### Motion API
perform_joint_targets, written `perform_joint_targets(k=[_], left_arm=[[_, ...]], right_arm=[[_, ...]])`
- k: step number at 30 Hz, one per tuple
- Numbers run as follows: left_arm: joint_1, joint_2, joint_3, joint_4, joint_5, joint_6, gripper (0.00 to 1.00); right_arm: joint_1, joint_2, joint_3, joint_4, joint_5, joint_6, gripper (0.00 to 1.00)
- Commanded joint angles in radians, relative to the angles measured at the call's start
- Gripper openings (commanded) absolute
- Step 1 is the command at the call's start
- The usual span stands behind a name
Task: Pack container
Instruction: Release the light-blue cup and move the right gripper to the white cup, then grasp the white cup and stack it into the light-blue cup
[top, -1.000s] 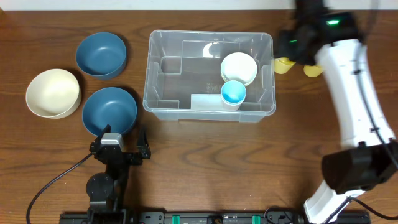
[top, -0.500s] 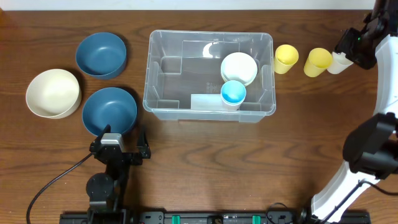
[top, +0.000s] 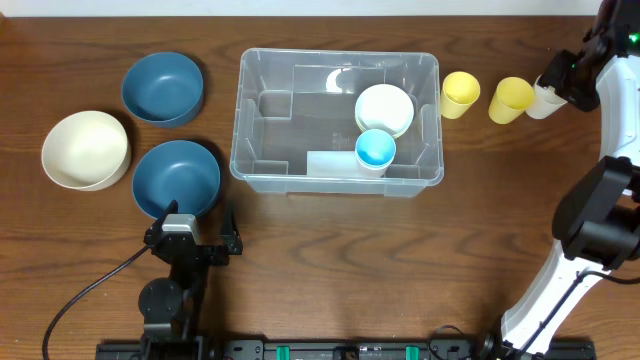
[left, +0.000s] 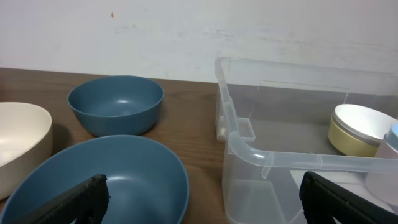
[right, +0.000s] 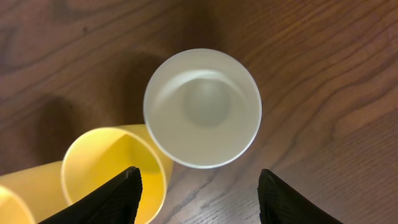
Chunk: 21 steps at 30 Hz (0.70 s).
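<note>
The clear container (top: 270, 125) stands at the table's middle back and holds a white cup (top: 385, 108) and a blue cup (top: 375, 148) at its right side. It also shows in the left wrist view (left: 280, 158). Two yellow cups (top: 460, 93) (top: 511, 98) and a white cup (top: 546, 100) stand to its right. My right gripper (top: 562, 80) is open and empty just above that white cup (right: 202, 107), with a yellow cup (right: 112, 168) beside it. My left gripper (top: 190, 235) is open and empty at the front left, near a blue bowl (left: 106, 180).
Two blue bowls (top: 163, 87) (top: 176, 178) and a cream bowl (top: 85, 149) sit left of the container. The far blue bowl (left: 115, 103) and the cream bowl (left: 18, 143) show in the left wrist view. A wall lies behind the table.
My right arm has swung from beside the container's right wall to the far right, over the white cup. The left arm has not moved.
</note>
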<state>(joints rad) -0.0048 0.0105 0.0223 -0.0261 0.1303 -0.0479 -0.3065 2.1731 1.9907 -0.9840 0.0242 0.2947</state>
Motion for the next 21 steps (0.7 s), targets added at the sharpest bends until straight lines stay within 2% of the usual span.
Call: perform_joint_targets(k=[1,12,14,17,21], left_arm=[[-0.003,-0.005,-0.018,-0.033,0.011,0.010,0.98],[-0.003,-0.005,-0.018,-0.033,0.011,0.010,0.98],[-0.003,-0.005,-0.018,-0.033,0.011,0.010,0.98],[-0.003,-0.005,-0.018,-0.033,0.011,0.010,0.98],[-0.003,-0.005,-0.018,-0.033,0.011,0.010,0.98]], right_arm=[[-0.026,0.045,0.011,0.008,0.032,-0.014,0.61],[-0.068,0.118,0.011,0.008,0.032,-0.011,0.56],[-0.072,0.130,0.010,0.006,0.032,-0.011,0.49],[-0.074,0.137,0.010,0.004,0.032,-0.012,0.32],[-0.074,0.137,0.010,0.007,0.032,-0.012,0.20]])
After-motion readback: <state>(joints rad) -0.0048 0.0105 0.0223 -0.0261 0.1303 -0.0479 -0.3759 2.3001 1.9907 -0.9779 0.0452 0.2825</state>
